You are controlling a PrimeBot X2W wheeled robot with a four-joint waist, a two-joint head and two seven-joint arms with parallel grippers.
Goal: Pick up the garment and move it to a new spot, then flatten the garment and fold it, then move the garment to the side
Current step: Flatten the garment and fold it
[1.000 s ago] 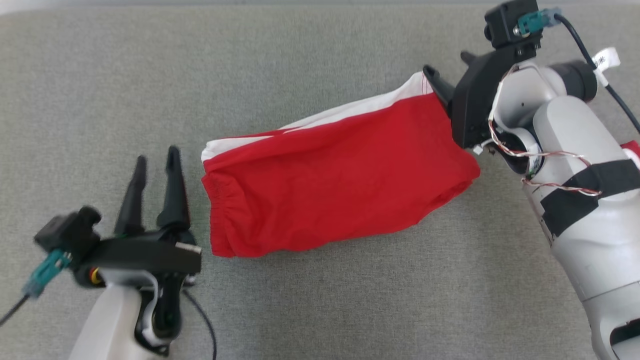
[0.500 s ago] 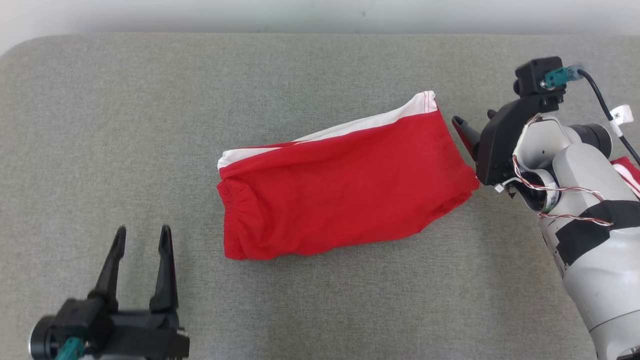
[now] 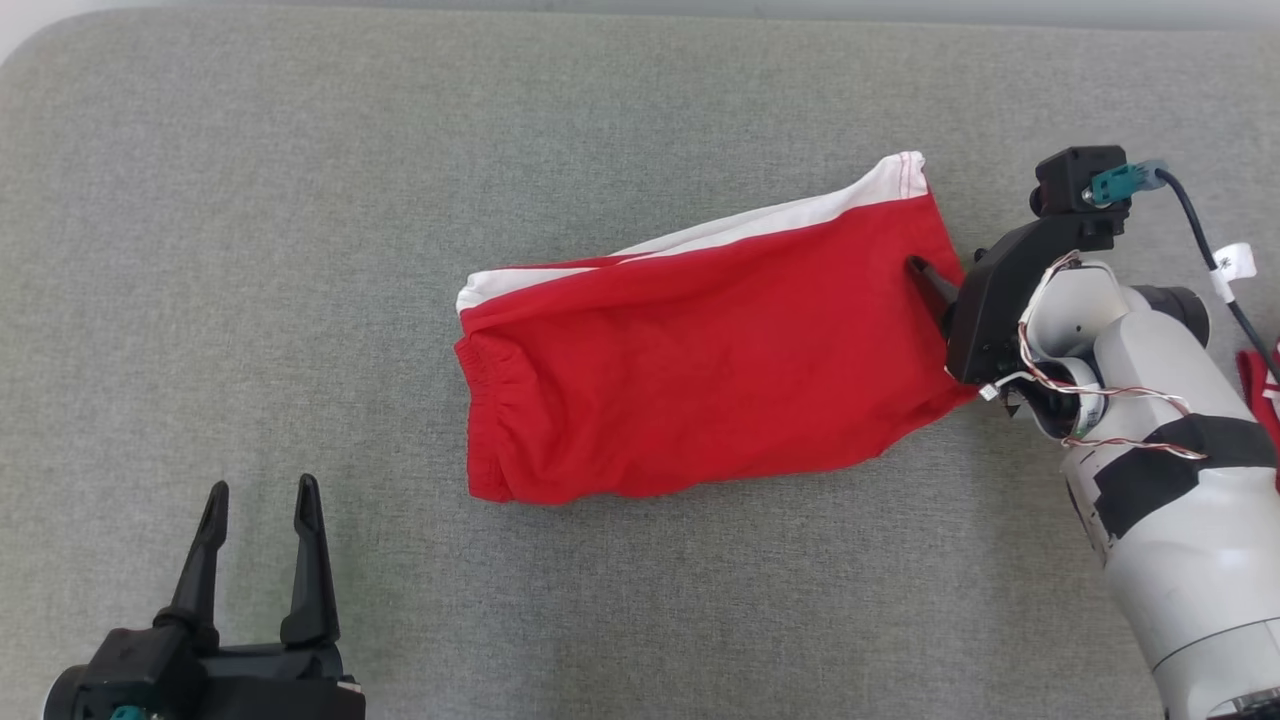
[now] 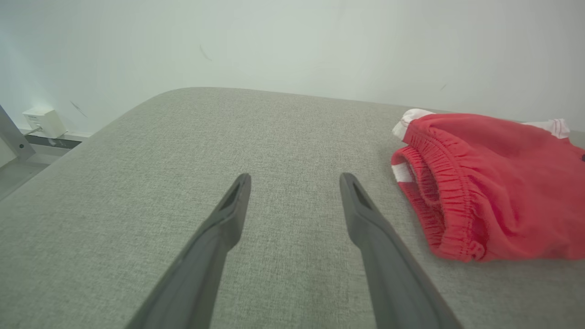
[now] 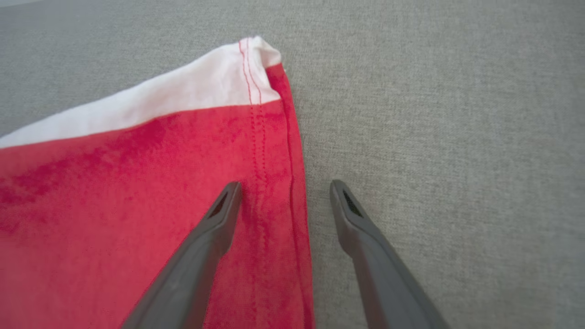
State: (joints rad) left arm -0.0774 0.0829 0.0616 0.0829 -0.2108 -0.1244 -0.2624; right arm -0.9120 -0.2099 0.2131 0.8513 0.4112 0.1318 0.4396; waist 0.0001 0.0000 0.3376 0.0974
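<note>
The garment is a pair of red shorts with a white stripe, lying folded and fairly flat on the grey padded surface. Its elastic waistband faces left and its leg hem faces right. My right gripper is open just above the hem's right edge. In the right wrist view the right gripper has one finger over the red cloth and the other over bare surface, holding nothing. My left gripper stands open and empty at the lower left, well clear of the waistband, and appears as the left gripper low over the surface.
Another piece of red cloth peeks out behind my right forearm at the right edge. The surface's rounded far-left corner meets a pale wall. A small white box sits on the floor beyond it.
The head view has shifted. My left gripper has drawn back toward the lower left, away from the waistband. My right gripper, beside the hem half a second ago, now straddles the hem's edge.
</note>
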